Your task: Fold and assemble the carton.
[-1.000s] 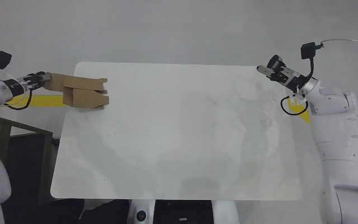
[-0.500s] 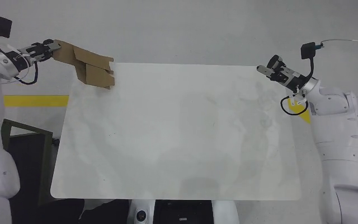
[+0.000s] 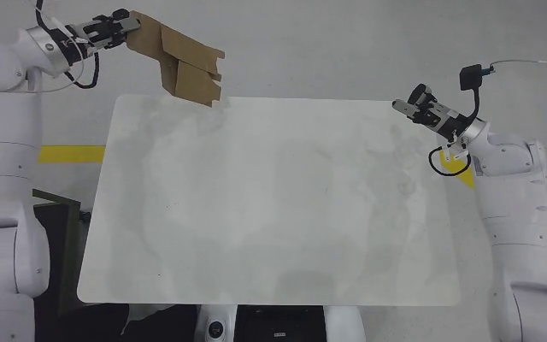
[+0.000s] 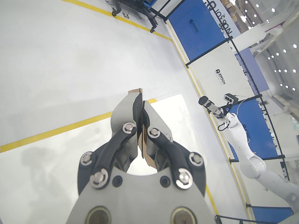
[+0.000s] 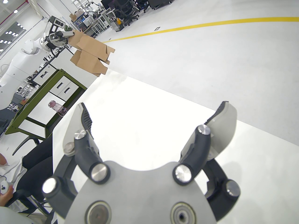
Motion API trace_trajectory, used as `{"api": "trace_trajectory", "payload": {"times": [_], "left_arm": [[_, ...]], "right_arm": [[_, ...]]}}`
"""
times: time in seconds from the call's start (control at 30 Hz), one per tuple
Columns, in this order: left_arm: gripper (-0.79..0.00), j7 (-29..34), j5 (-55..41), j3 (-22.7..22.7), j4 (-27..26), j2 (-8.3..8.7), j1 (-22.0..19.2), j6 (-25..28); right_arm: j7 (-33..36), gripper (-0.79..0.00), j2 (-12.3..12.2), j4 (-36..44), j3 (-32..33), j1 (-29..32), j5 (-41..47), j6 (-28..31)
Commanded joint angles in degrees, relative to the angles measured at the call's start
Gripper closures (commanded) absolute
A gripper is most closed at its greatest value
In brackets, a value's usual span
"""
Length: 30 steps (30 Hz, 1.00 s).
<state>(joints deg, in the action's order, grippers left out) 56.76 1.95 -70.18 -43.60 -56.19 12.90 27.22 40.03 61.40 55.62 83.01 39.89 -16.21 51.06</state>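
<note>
A flattened brown carton (image 3: 184, 61) hangs in the air past the table's far left corner, its flaps pointing toward the table. My left gripper (image 3: 128, 21) is shut on the carton's outer end. In the left wrist view the cardboard edge (image 4: 142, 127) runs between the closed fingers of the left gripper (image 4: 140, 104). My right gripper (image 3: 399, 104) stands open over the far right corner of the white table (image 3: 273, 222). In the right wrist view the right gripper (image 5: 153, 110) holds nothing, and the carton (image 5: 91, 52) shows far off across the table.
A green metal cabinet (image 5: 44, 94) and a chair stand beside the table's left side. Yellow floor lines (image 3: 73, 154) run past the table. A person's hand with a controller (image 5: 4, 187) shows at the picture's edge.
My left arm has lifted the carton off the table's left edge and carried it up and toward the far side. The right arm has not moved.
</note>
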Motion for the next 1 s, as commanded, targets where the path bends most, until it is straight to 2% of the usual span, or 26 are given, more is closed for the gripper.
{"api": "trace_trajectory", "payload": {"times": [0.0, 0.13, 0.53, 0.97], "left_arm": [[0.0, 0.11, -1.23, 1.31, -1.21, -0.54, -0.08, -0.16], [0.0, -0.45, -4.22, 3.86, -2.88, -1.75, -0.12, -0.85], [0.0, -1.26, -12.36, 10.84, -7.08, -5.14, 1.44, 2.32], [0.0, 0.95, -17.22, 13.23, -11.41, -6.18, 5.67, 7.48]], "right_arm": [[0.0, -0.785, 0.0, 0.0, 0.0, 0.0, 0.0, 0.0], [0.0, -0.785, 0.0, 0.0, 0.0, 0.0, 0.0, 0.0], [0.0, -0.785, 0.0, 0.0, 0.0, 0.0, 0.0, 0.0], [0.74, -0.785, 0.12, 1.07, -1.27, 1.36, 1.46, -1.01]]}}
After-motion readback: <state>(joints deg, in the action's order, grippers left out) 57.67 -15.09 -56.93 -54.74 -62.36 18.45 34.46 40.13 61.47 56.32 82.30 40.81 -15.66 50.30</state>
